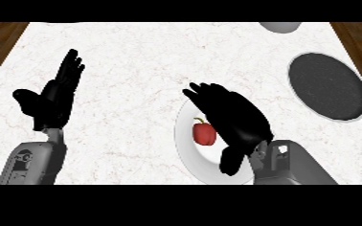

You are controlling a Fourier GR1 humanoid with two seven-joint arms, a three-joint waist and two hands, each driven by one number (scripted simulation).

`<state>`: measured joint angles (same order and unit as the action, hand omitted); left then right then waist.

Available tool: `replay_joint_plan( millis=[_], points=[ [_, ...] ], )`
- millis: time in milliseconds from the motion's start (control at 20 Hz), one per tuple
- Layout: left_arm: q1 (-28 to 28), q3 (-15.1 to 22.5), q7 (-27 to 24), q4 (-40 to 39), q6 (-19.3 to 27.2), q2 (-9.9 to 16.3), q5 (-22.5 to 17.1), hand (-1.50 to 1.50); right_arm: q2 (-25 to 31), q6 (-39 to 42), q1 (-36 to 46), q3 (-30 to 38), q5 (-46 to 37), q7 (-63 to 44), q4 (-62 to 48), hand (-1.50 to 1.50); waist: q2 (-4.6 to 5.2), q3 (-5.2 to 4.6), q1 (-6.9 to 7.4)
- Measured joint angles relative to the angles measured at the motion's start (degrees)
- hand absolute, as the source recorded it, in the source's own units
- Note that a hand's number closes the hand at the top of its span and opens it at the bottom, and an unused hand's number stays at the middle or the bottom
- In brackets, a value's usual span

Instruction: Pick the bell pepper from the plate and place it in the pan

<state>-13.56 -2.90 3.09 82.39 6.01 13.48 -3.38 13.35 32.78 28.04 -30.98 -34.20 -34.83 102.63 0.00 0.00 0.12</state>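
A red bell pepper with a green stem lies on a white plate near the counter's front edge. My right hand hovers over the plate's right side, fingers stretched toward the upper left, thumb hanging low beside the pepper; it is open and holds nothing. The hand hides much of the plate. A dark round pan with a pale rim sits at the right edge of the counter, apart from the hand. My left hand rests open at the left, fingers up.
The counter is white marble with wooden strips at both far corners. A grey rounded object shows partly at the top edge, above the pan.
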Motion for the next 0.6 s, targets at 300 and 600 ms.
replay_joint_plan(
  millis=[300,600],
  points=[
    [-0.1,-0.9,0.4,0.4,-0.7,-0.3,0.3,0.00,-2.3,1.7,-1.2,-0.8,-4.6,3.1,-3.1,-1.50,-0.01,0.00,0.01],
    [0.9,-0.8,0.5,1.5,-1.1,-1.1,0.9,0.00,-4.6,2.6,-1.5,-3.2,-10.8,2.7,-6.7,-1.50,-0.04,0.00,0.07]
  ],
)
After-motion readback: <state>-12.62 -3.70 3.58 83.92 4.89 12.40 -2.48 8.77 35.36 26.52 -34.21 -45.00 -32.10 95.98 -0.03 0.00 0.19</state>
